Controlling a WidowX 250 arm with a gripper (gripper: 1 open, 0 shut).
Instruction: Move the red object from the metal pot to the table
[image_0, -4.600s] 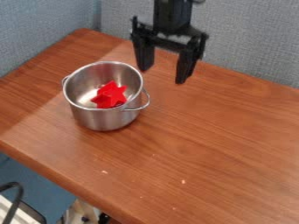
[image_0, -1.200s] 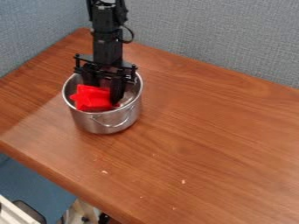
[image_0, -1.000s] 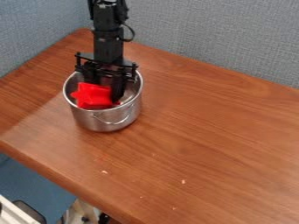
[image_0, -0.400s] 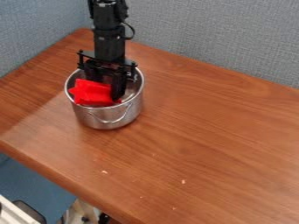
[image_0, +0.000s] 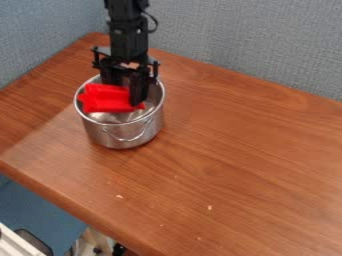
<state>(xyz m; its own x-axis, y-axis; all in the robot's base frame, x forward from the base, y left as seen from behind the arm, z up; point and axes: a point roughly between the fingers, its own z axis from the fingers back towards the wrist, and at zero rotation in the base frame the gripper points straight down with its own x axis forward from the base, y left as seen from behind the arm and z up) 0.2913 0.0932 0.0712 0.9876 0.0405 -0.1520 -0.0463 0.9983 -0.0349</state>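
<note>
1. One red object (image_0: 111, 99) is sitting just below the claw (image_0: 127, 88) and toward the camera's left of it, near the rim of the metal pot (image_0: 123, 133). Its far end is disappearing among the dark fingers.
2. The claw is reaching down into the pot and, as far as the view is showing, is pinching the red object near its camera-right end; the contact itself is partly hiding behind the red body and the black parts.
3. Judging from this, the lifting step is being worked on: the grasp is looking made, but the object is still needing to clear the pot wall.
4. The next move is calling for a steady straight rise, keeping the pinch firm, then a swing out past the rim and a lowering onto the bench (image_0: 241, 160), which is stretching wide to the camera's right of the claw.
5. The red object's long axis is running mostly crosswise in the view, lying nearer level than upright. One end is pointing away from the claw toward the camera's left; the other is pointing in beneath the fingers.
6. That outward end is probably risking a knock against the rim, which could be twisting the object in the pinch or dragging the pot.
</note>
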